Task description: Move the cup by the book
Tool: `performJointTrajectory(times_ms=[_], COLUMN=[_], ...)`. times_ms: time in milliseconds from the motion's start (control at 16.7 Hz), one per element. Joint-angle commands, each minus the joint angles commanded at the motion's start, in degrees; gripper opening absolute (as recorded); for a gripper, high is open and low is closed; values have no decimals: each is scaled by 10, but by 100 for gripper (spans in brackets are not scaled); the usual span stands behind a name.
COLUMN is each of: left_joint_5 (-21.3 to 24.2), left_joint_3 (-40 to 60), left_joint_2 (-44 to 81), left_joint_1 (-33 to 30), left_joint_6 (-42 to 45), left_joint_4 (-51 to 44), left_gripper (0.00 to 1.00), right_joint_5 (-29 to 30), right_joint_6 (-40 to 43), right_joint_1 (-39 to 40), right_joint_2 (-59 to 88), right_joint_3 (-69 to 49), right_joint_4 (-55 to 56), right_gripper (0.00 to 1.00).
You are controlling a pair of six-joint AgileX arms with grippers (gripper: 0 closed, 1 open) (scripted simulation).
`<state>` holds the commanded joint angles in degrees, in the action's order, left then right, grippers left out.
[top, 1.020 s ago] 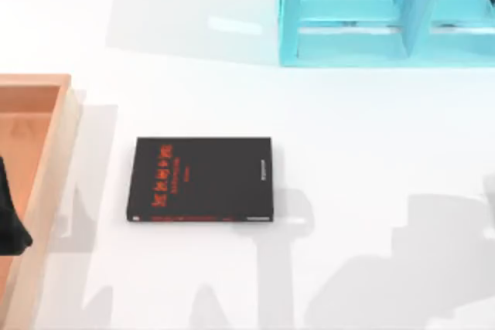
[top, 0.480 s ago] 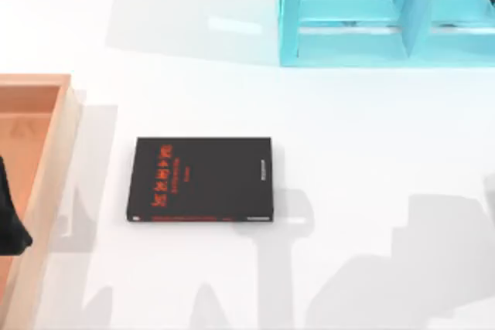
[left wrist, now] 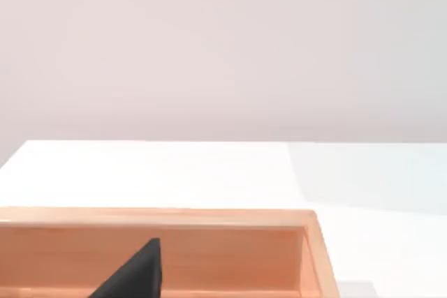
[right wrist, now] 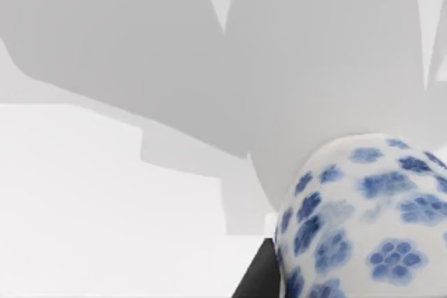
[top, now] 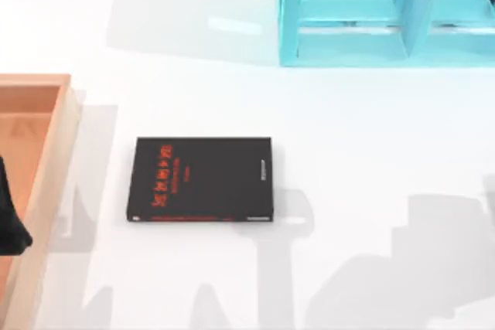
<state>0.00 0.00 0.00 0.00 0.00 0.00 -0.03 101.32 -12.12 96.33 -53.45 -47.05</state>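
The book [top: 201,180] lies flat left of the table's centre, black with red-orange lettering on its cover. In the right wrist view the cup [right wrist: 363,221], white with blue dot clusters, is very near and held above the white table. My right gripper [right wrist: 279,270] is shut on the cup, with one dark fingertip [right wrist: 255,277] pressed against its side. My left gripper [top: 9,218] is parked at the left edge of the table, over the wooden tray.
A wooden tray [top: 46,152] runs along the left edge and is also seen from the left wrist as a tray wall [left wrist: 209,249]. A turquoise shelf unit [top: 387,13] stands at the back right. Arm shadows fall on the white table [top: 371,152] at the front right.
The arm shadows at the front right have shifted slightly. The book and the left arm have not moved.
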Motion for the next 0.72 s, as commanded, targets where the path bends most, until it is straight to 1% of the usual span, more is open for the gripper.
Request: performJointTrajectory(times_ms=[420,720], left_joint_5=[0,0], left_joint_3=[0,0], left_joint_2=[0,0], left_joint_1=[0,0], left_joint_6=[0,0], left_joint_4=[0,0], left_gripper=[100,100], right_joint_5=[0,0], right_joint_6=[2,1], right_joint_1=[0,0], right_joint_2=[-40,-42], right_joint_3=[-66,-71], right_joint_4=[-109,-117], right_gripper=[0,0])
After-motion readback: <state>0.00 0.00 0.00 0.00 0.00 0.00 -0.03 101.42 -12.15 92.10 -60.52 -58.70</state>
